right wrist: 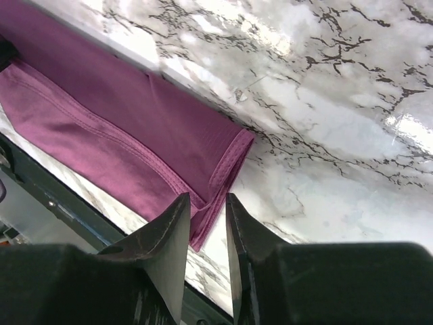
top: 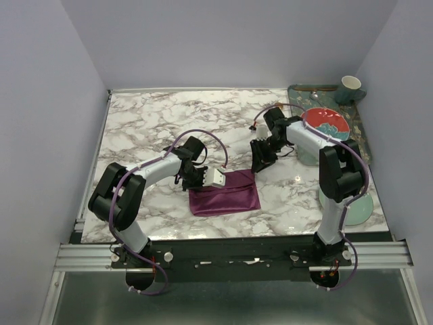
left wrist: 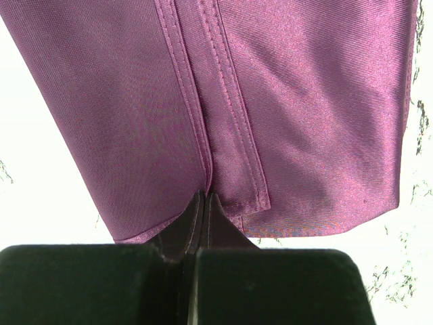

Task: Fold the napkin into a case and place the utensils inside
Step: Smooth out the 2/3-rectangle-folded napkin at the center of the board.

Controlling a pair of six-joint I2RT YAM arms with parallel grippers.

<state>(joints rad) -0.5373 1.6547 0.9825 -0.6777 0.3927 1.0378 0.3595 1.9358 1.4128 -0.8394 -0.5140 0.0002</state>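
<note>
Item: napkin [top: 224,193], folded flat to a broad rectangle and not yet a narrow case; you are mid-fold, with the utensils not inside. Left gripper [left wrist: 205,196]: shut, tips meeting at the hemmed edge directly ahead, cloth spreading away beyond; right gripper [right wrist: 206,200]: jaws slightly parted, empty, the napkin's corner just below and ahead of its tips. Next move, as judged: pin the left edge and take that corner cleanly for the further fold.

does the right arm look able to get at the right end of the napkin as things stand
Probably yes. The right gripper hangs with jaws a little apart right by that end of the napkin, and only bare marble table lies around it.
</note>
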